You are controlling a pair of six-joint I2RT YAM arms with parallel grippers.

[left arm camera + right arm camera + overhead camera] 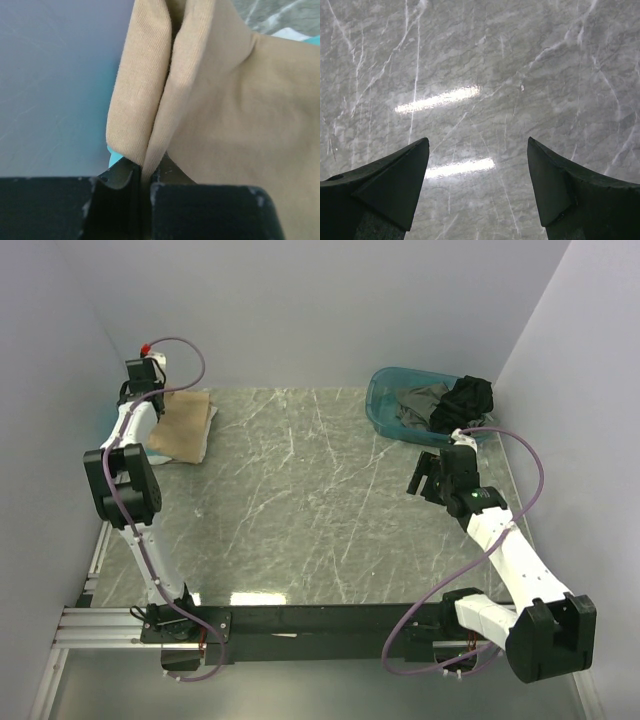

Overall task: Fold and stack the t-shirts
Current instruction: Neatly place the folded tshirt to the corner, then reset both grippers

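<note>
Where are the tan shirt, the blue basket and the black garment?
tan shirt (pixel 185 423): top external view, on its flat upper face.
blue basket (pixel 378 408): top external view, on its left wall.
black garment (pixel 470 395): top external view, on the middle of the bunched cloth.

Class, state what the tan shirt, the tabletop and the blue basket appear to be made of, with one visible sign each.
The tan shirt: matte knit cloth, probably cotton jersey; fine ribbing, soft folds. The tabletop: glossy grey marble or marble-look laminate; white veins, lamp reflections. The blue basket: seemingly translucent plastic; smooth, rigid rim.
</note>
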